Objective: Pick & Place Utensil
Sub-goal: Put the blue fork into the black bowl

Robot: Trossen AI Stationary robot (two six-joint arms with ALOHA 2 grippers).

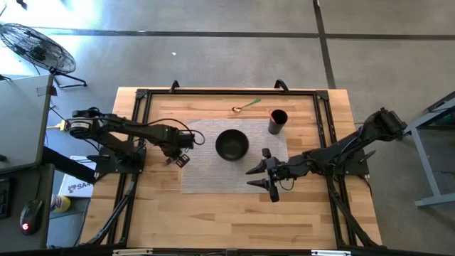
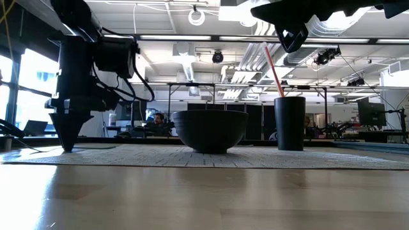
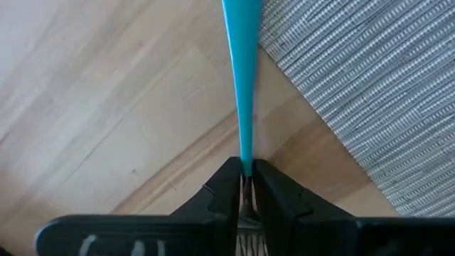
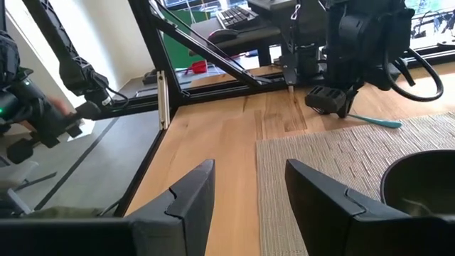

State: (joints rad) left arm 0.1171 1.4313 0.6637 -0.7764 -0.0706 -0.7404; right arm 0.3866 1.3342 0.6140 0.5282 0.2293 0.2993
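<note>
A teal utensil [image 3: 240,78] is long and thin. It runs from my left gripper [image 3: 245,174] out over the wood beside the grey mat [image 3: 370,92]; its far end leaves the left wrist view. In the right wrist view the utensil [image 4: 377,121] lies low at the mat's edge. My left gripper [image 1: 178,155] stands left of the black bowl [image 1: 232,144], pointing down, shut on the utensil. My right gripper [image 1: 266,178] hovers open near the bowl's right side. A spoon with a green handle [image 1: 246,107] lies by the far edge. My left gripper pinches the teal utensil's thin handle end [image 3: 246,162] between its two fingertips [image 3: 226,186]. It comes from above with the fingers pointing down to the table [image 2: 67,144]. The utensil runs straight out from the tips, low over the wood, and its free end [image 4: 393,124] sits at the mat's edge.
A black cup [image 1: 277,121] holding a red straw [image 2: 273,67] stands right of the bowl on the mat. A black frame [image 1: 227,92] rims the tabletop. Bare wood lies toward the near edge [image 1: 227,220].
</note>
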